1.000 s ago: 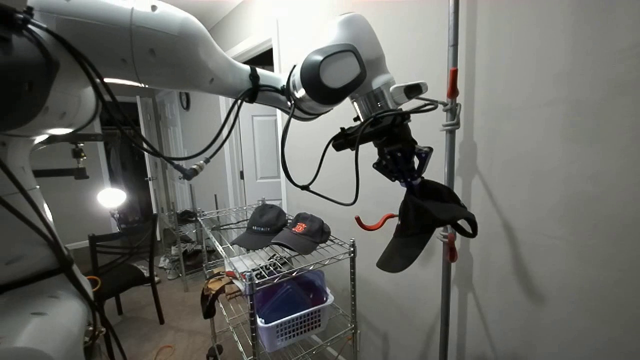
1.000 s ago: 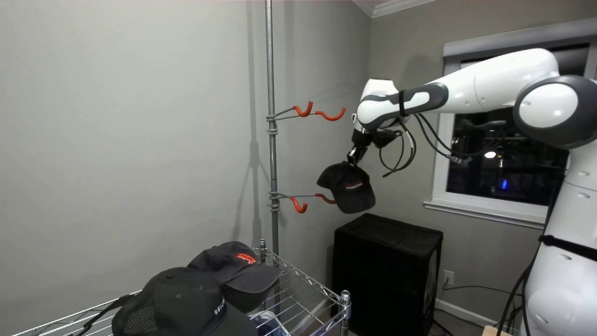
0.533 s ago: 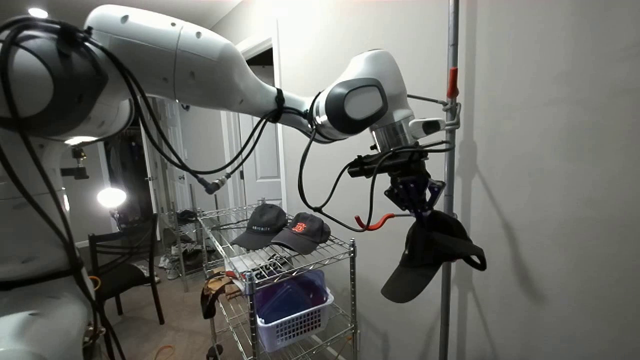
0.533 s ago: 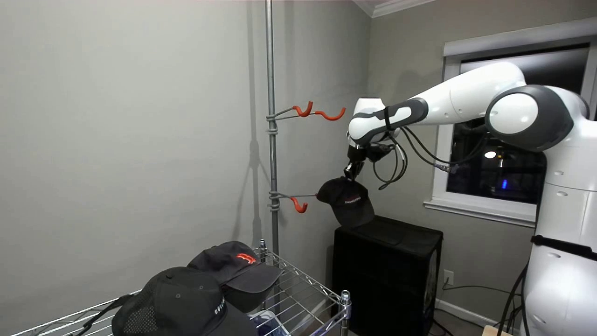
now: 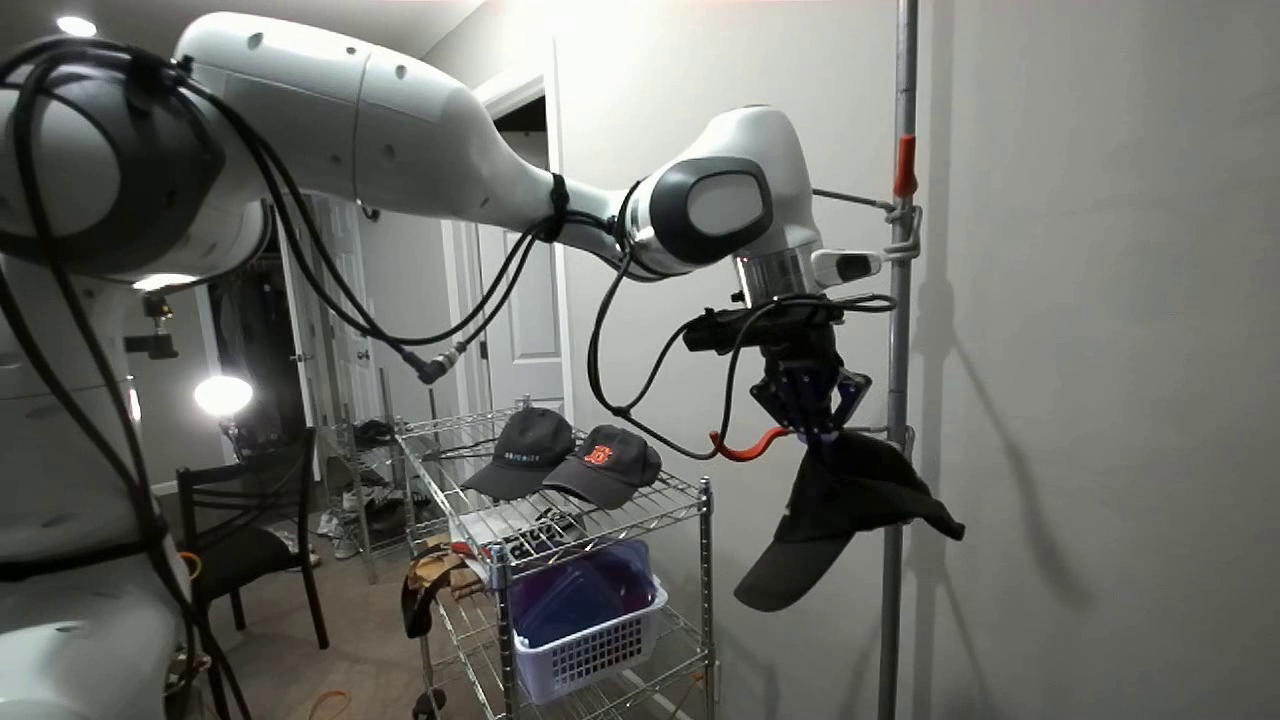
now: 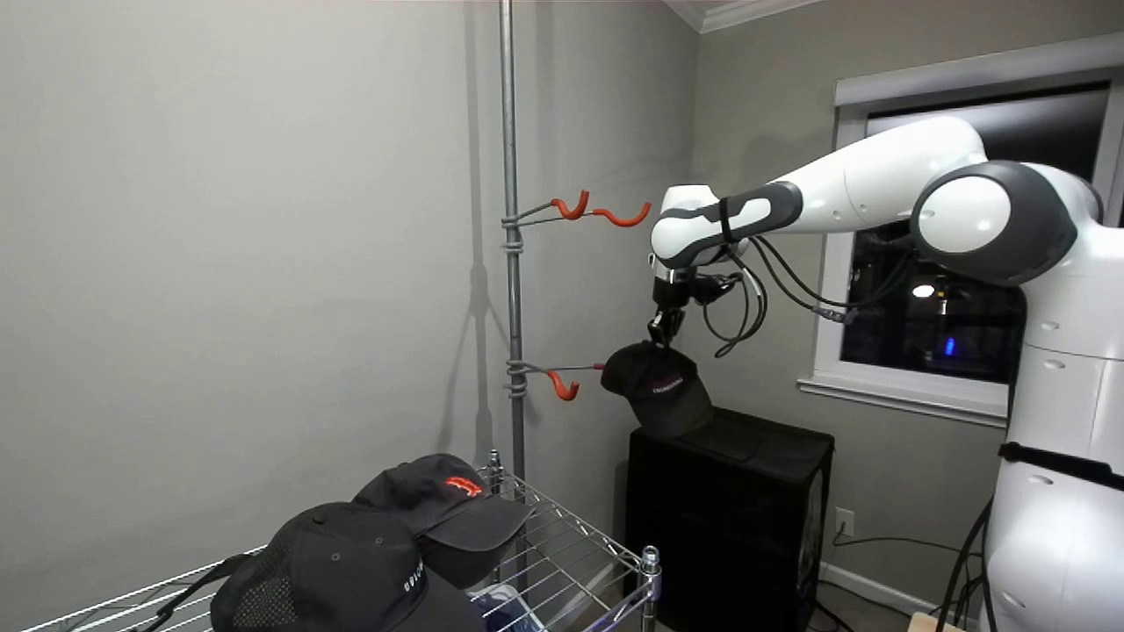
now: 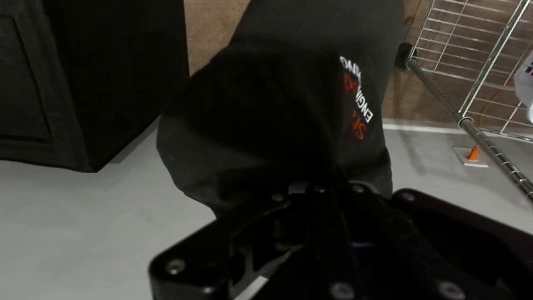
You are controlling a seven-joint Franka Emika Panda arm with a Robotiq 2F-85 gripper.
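Observation:
My gripper (image 5: 822, 436) is shut on the crown of a black cap (image 5: 850, 495), which hangs tilted below the fingers with its brim down. In an exterior view the cap (image 6: 663, 386) covers most of a lower red hook (image 6: 599, 366); another red hook (image 6: 564, 388) shows beside it. In an exterior view a red hook (image 5: 745, 452) lies just left of the fingertips. Whether the cap touches a hook I cannot tell. In the wrist view the cap (image 7: 266, 104), with white and red lettering, fills the middle beyond the fingers (image 7: 333, 185); its opening is hidden.
A grey pole (image 6: 510, 132) carries the hooks, with upper red hooks (image 6: 623, 218) above. Two dark caps (image 5: 530, 450) (image 5: 605, 465) lie on a wire shelf (image 5: 640, 515). A white basket (image 5: 590, 650) sits lower. A black box (image 6: 729, 518) stands below the held cap.
The arm has lowered the held cap beside the lower hooks. Over the last half second the gripper shifted slightly, and the cap swung and tilted, its brim moving away from the pole.

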